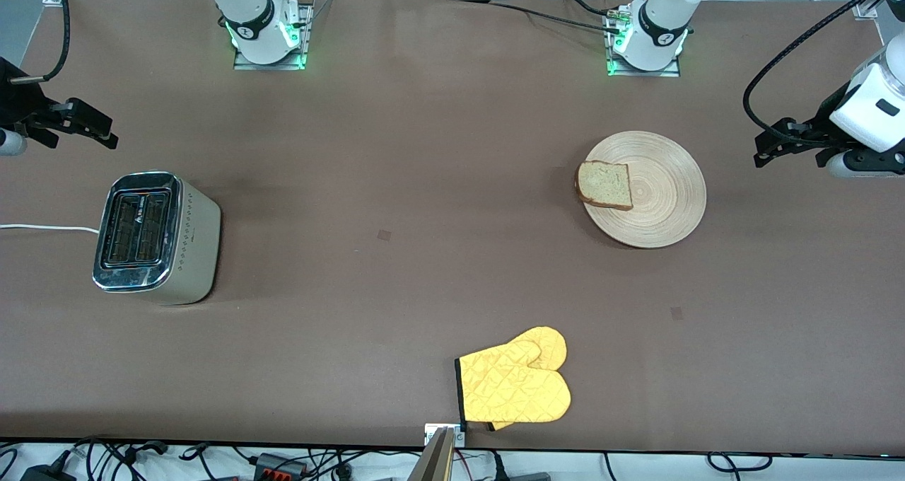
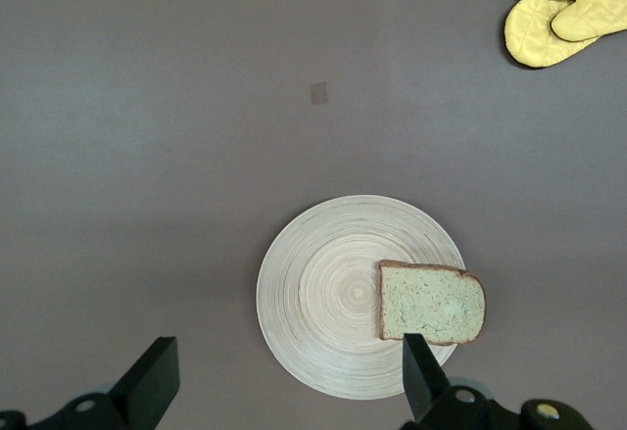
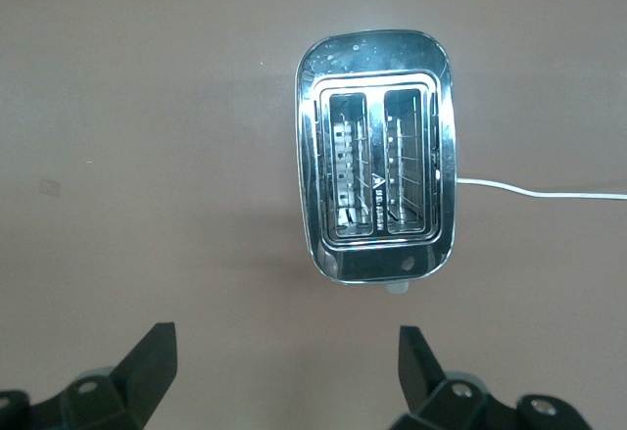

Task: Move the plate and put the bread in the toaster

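While both arms wait high at the two ends of the brown counter [image 1: 424, 148], nothing is held; the left gripper [image 1: 771, 145] hangs over the counter at the left arm's end, beside the plate [image 1: 661, 205], its fingers [image 2: 152, 381] spread wide and empty; the right gripper [image 1: 95, 127] hangs at the right arm's end, near the toaster [image 1: 157, 237], its fingers [image 3: 147, 366] likewise wide apart with nothing between them; the plate, pale wood with ring grooves, lies flat on the counter toward the left arm's end; the bread [image 1: 605, 184] lies flat on the plate, at the rim that faces the toaster, one crust edge just over that rim; the toaster stands upright well apart from the plate, toward the right arm's end, both slots open upward, and a white cord [image 1: 46, 228] runs from it to the counter's edge; a pair of yellow oven mitts [image 1: 516, 385] lies near the counter's edge nearest the front camera, nearer to it than the plate
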Robot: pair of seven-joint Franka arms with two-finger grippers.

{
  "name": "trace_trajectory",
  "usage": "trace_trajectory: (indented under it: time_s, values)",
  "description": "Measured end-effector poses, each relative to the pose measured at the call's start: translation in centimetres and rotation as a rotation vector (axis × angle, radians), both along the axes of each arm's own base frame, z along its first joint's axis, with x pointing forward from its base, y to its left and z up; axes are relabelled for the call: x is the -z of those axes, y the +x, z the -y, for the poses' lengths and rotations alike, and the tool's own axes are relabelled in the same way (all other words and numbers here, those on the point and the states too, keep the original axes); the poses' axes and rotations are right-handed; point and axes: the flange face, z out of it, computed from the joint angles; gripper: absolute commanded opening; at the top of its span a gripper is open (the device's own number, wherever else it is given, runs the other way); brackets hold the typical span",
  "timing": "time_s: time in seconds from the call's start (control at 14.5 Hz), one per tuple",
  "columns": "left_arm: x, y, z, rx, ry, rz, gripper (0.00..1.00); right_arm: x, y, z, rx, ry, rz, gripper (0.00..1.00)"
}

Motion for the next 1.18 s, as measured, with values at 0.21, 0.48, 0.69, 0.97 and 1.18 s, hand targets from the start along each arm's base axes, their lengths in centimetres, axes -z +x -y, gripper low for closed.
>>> trace_trajectory:
  time_s: [0.21,0.48,0.69,0.97,1.18]
  values:
    - [0.0,0.0,0.0,0.0,0.0,0.0,1.0,0.0,0.0,0.0,0.0,0.0,-0.005,1.0]
    - [0.3,-0.1,0.0,0.0,0.0,-0.018,1.0,0.0,-0.1,0.0,0.0,0.0,-0.005,1.0]
    - [1.3,-0.4,0.0,-0.001,0.002,-0.08,1.0,0.1,0.0,0.0,0.001,0.0,-0.008,1.0]
    - [2.5,-0.9,-0.7,-0.015,0.002,-0.167,1.0,0.9,0.3,0.1,0.001,0.001,-0.021,1.0]
    - [4.1,-0.4,-2.8,-0.052,-0.001,-0.208,1.0,1.2,0.6,0.1,0.002,0.001,-0.027,1.0]
